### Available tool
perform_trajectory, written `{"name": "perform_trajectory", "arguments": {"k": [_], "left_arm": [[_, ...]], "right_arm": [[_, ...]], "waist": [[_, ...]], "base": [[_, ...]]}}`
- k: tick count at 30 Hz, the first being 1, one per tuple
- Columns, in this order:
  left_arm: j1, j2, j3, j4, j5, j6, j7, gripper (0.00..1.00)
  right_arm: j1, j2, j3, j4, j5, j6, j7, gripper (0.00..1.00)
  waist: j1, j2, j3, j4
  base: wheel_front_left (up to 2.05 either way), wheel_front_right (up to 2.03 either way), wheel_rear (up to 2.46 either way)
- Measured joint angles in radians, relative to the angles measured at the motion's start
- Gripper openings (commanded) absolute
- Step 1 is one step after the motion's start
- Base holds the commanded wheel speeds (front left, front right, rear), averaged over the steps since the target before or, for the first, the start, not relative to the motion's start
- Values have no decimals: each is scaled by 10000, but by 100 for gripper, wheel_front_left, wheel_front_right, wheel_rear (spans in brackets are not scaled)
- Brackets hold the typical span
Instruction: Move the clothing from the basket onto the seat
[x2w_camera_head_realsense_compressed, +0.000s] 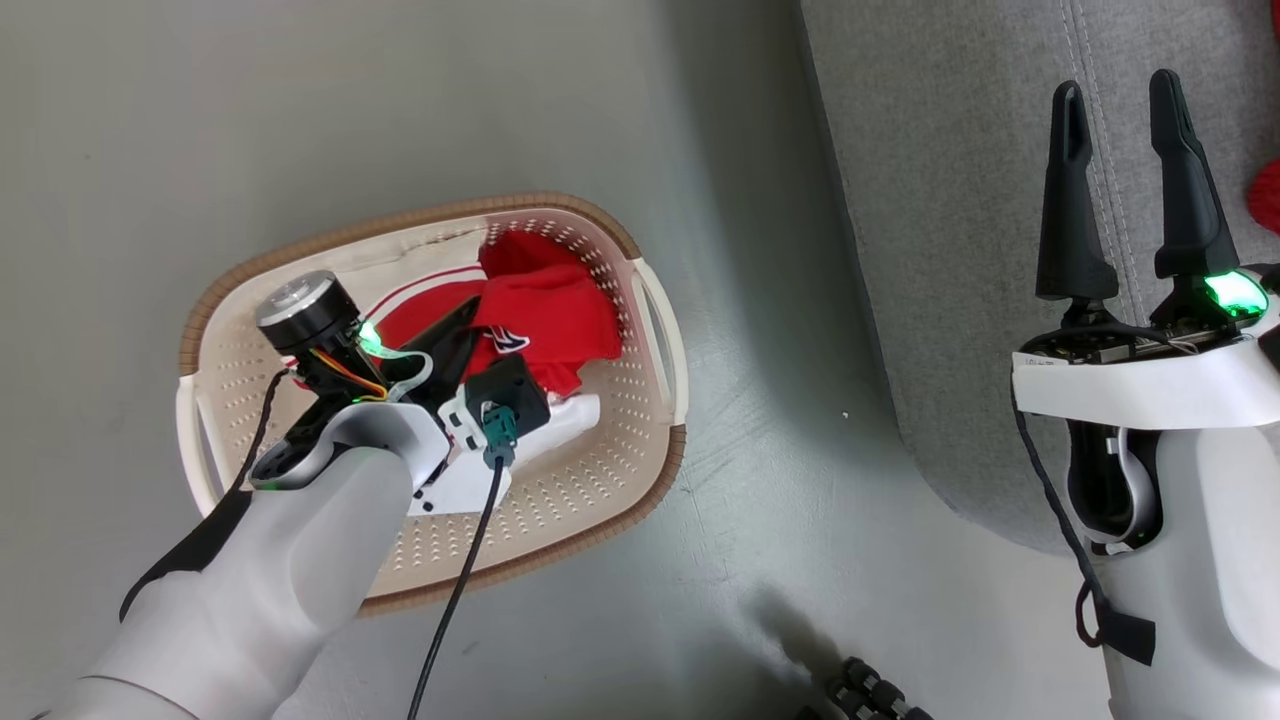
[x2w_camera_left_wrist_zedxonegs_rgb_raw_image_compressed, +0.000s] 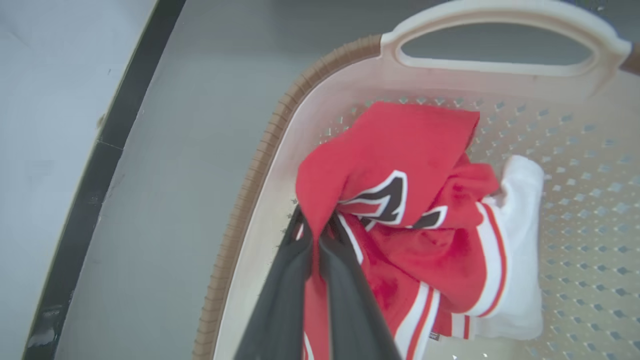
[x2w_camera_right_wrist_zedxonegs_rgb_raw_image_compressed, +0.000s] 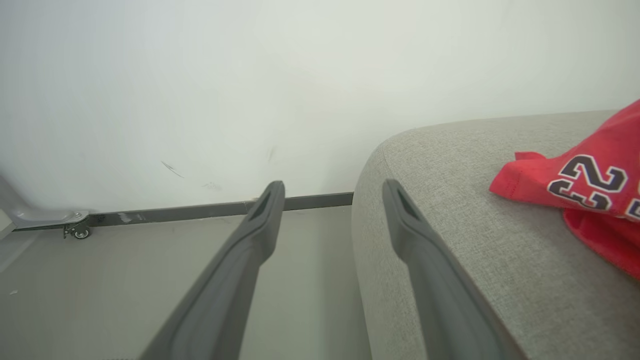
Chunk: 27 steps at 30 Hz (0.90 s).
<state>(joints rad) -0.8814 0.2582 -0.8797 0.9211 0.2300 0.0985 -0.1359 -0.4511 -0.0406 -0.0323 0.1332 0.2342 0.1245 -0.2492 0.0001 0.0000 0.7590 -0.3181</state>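
seat (x2w_camera_head_realsense_compressed: 950, 250), broad grey weave, fills the robot's right side, one red numbered jersey (x2w_camera_right_wrist_zedxonegs_rgb_raw_image_compressed: 590, 185) lying on it. cream, brown-rimmed basket (x2w_camera_head_realsense_compressed: 420, 215) stands on the floor left of it, long axis handle to handle across the head view. clothing (x2w_camera_head_realsense_compressed: 560, 310), red with white striped trim, lies crumpled inside, pointing no clear way. left gripper (x2w_camera_left_wrist_zedxonegs_rgb_raw_image_compressed: 312, 225) pinches a red fold; right gripper (x2w_camera_head_realsense_compressed: 1117, 85) has its fingers spread, empty.

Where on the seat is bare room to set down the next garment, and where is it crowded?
Bare: the seat's rounded corner, from its floor-side edge to the red garment lying on it. Crowded: beside that garment, and the basket's middle, heaped with clothing.
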Motion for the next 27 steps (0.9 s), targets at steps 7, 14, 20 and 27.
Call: {"name": "perform_trajectory", "arguments": {"k": [7, 14, 20, 27], "left_arm": [[36, -82, 224, -268, -293, 159, -274, 0], [311, -90, 395, -579, -525, 318, -512, 0], [406, -153, 623, -1068, -800, 545, -708, 0], [861, -230, 853, -1574, -1216, 621, -859, 0]], "right_arm": [[0, -4, -88, 69, -238, 0, -2, 100], [14, -13, -117, 242, -535, 0, -2, 100], [79, -21, -75, 387, -604, 0, -2, 100], [257, -25, 63, 629, -685, 0, -2, 100]], "waist": [[0, 0, -367, 247], [0, 0, -745, 463], [0, 0, -1178, 702], [0, 0, -1738, 993]], "base": [[0, 0, 0], [0, 0, 0], [0, 0, 0], [0, 0, 0]]}}
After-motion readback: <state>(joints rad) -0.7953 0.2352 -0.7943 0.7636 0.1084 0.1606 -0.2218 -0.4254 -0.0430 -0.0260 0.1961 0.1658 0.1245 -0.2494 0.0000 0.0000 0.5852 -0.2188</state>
